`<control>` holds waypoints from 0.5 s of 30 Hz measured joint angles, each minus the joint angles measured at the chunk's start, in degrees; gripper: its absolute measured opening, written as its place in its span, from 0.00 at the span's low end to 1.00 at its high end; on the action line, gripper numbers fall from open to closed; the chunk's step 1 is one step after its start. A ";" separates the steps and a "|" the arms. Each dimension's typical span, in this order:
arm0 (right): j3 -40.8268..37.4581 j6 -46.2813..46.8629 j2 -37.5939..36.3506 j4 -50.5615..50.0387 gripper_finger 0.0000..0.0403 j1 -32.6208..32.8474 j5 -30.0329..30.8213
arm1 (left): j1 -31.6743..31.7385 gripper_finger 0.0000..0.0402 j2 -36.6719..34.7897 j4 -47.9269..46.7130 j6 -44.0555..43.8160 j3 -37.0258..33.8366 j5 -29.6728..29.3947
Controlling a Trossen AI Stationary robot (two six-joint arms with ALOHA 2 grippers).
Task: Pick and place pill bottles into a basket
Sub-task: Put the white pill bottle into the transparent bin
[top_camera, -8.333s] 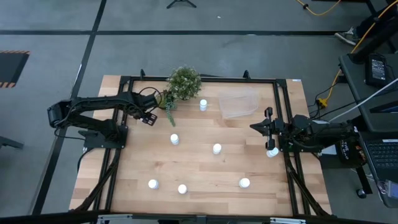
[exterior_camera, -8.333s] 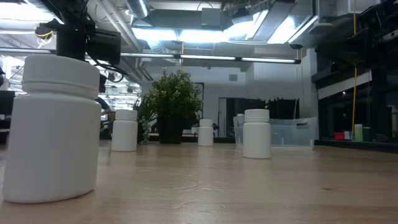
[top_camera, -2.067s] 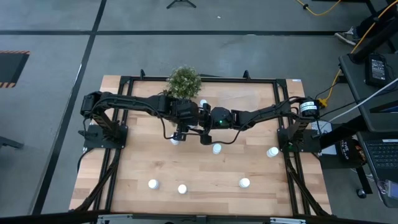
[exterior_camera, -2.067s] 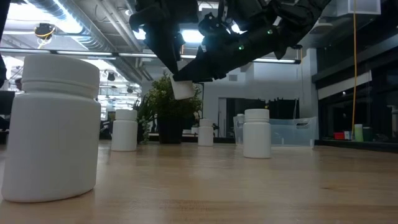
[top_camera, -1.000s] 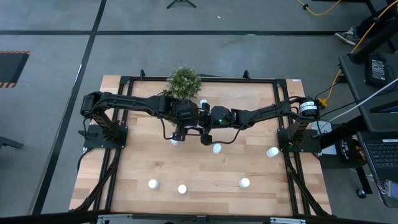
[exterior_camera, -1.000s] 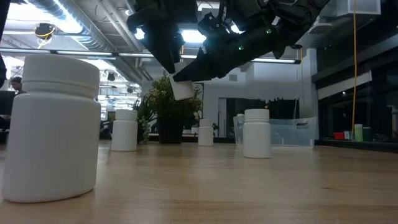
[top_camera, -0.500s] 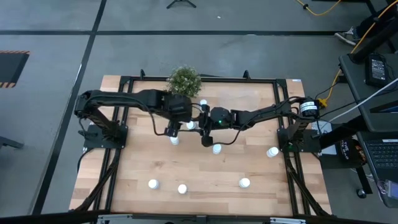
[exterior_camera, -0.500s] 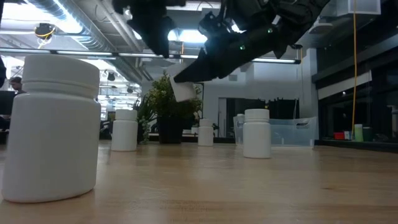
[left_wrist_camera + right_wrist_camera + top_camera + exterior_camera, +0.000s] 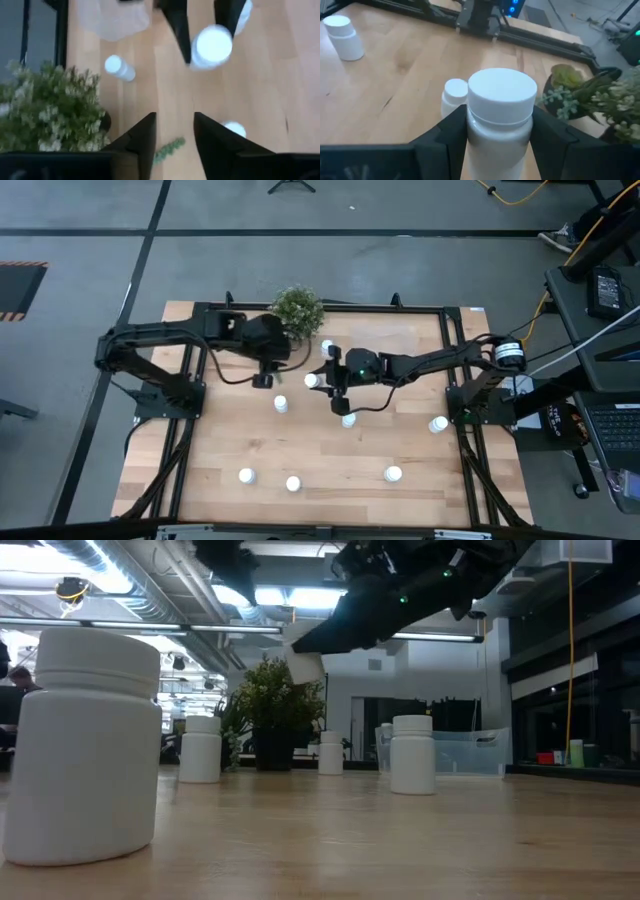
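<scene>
My right gripper (image 9: 320,380) is shut on a white pill bottle (image 9: 501,112), held in the air over the middle of the table; the bottle also shows in the low view (image 9: 305,662). My left gripper (image 9: 262,380) is open and empty, a little to the left of the bottle, near the potted plant (image 9: 297,310). Several more bottles stand upright on their bases on the table, such as one (image 9: 281,404) below the held bottle and one (image 9: 348,420) beside it. The clear basket (image 9: 115,17) lies at the far right, partly under my right arm. My right gripper pinches the bottle's body just below the cap (image 9: 495,125) between its two fingers (image 9: 447,135). The fingers come from the table's right side, slanting a little downward. The bottle is lifted clear of the table, cap up and slightly tilted.
The potted plant stands at the table's far edge. Bottles stand near the front edge (image 9: 246,475), (image 9: 293,483), (image 9: 393,474), one at the right (image 9: 438,424) and one by the plant (image 9: 327,348). A black frame (image 9: 200,310) runs around the table.
My left gripper has let go of the bottle and drawn back toward the table's left edge and upward. The bottle has stayed in my right gripper, which has raised it a little.
</scene>
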 joint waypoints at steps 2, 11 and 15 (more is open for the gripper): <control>-0.01 -0.16 -1.18 -1.75 0.43 -0.59 0.00 | 1.18 0.24 -2.71 2.52 -0.85 -3.57 0.10; 0.00 -2.80 -2.90 -3.37 0.43 -1.86 0.02 | 2.93 0.01 -18.07 18.78 -1.88 -23.32 4.17; -0.04 -2.81 -2.90 -3.97 0.43 -2.46 0.08 | 2.74 0.01 -25.11 26.18 -1.86 -31.58 4.75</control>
